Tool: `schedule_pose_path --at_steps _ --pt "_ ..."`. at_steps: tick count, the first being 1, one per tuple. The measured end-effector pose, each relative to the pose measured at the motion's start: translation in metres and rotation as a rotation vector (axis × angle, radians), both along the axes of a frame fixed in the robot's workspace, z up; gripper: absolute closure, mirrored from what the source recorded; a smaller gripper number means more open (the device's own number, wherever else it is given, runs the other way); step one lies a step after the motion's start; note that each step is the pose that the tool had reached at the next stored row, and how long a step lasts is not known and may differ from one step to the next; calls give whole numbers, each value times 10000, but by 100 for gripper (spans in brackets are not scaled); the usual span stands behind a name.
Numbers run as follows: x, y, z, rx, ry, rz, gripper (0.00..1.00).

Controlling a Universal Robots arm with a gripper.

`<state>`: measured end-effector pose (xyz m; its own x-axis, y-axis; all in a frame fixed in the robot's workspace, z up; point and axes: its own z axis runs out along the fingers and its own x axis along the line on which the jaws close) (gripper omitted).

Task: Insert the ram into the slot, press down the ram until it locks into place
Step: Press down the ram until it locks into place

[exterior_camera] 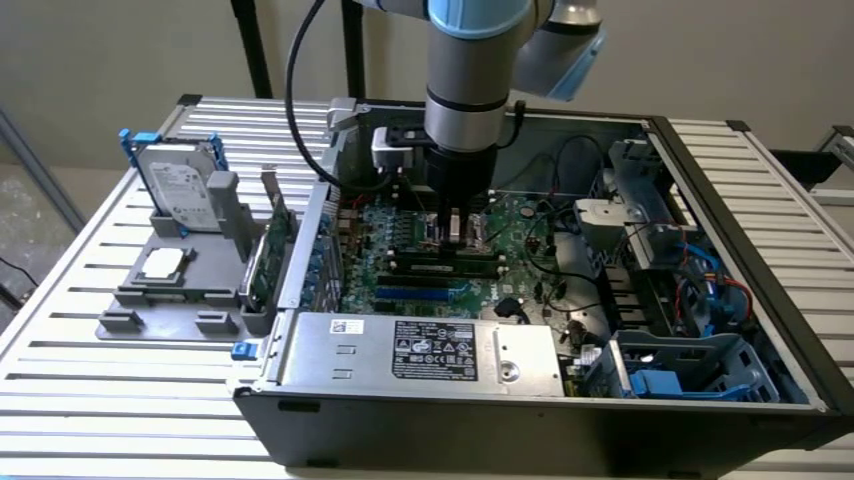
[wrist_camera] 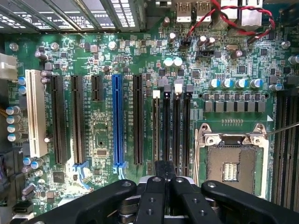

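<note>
- Step in hand, far as I can judge: you're pressing the ram [exterior_camera: 447,262] down into its slot [wrist_camera: 156,133]. The stick already lies along the slot in the middle of the board [exterior_camera: 400,240], just on the far side of the blue socket [exterior_camera: 424,294] in the exterior view.
- To do it well, push straight down, no sideways lean. A tilted push can seat one end and leave the other proud.
- Keep the force over the stick's top edge, not on the neighbouring black sockets [wrist_camera: 176,135] that run parallel right beside it.
- Watch the end clips [wrist_camera: 156,93]. I'd guess the job isn't done until both swing in against the stick; I can't tell from here whether they have.
- Go steady, not jabby. Boards flex, and there's a bare processor socket [wrist_camera: 231,161] just beside the memory bank.
- The gripper [exterior_camera: 461,240]: fingers clenched all the way together, pointing straight down at the ram. In the wrist view the two black fingers [wrist_camera: 154,200] sit tight side by side, directly over the near end of the memory slots.
- It isn't grasping anything. The closed tip is on or a hair above the ram's top edge; I can't say for sure if it's actually touching.
</note>
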<state>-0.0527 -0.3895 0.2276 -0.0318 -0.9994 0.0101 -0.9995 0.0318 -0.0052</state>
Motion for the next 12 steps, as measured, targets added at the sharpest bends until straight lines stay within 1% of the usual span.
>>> schedule_pose_path --at_steps 1,2,4,6,9,12 --pt "-1 1 41 5 1 -3 89" --pt "-1 0 89 -7 3 -3 89" --pt "0 -1 179 -11 4 0 89" --pt "4 -1 244 -11 4 1 89" --pt "9 -1 312 -11 4 -1 89" --pt "11 -1 331 -10 4 1 89"
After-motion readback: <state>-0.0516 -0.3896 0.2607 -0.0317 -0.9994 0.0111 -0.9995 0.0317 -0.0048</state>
